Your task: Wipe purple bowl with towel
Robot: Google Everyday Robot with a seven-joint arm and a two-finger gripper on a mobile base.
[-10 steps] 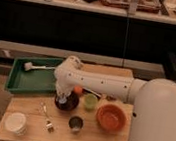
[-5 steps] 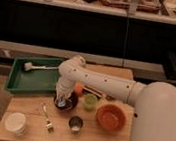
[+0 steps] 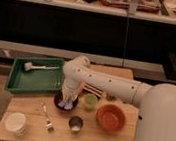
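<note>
On the wooden table (image 3: 34, 109), the purple bowl (image 3: 59, 100) sits near the middle, just left of a small green cup (image 3: 91, 102) and close to the front right corner of the green tray (image 3: 16, 79). The gripper (image 3: 67, 102) reaches down into the bowl, pressing a pale towel (image 3: 65, 104) against its inside. An orange bowl (image 3: 110, 117) stands to the right, a metal cup (image 3: 76, 125) in front, a fork (image 3: 46, 118) and 1 white bowl (image 3: 15, 122) to the left.
</note>
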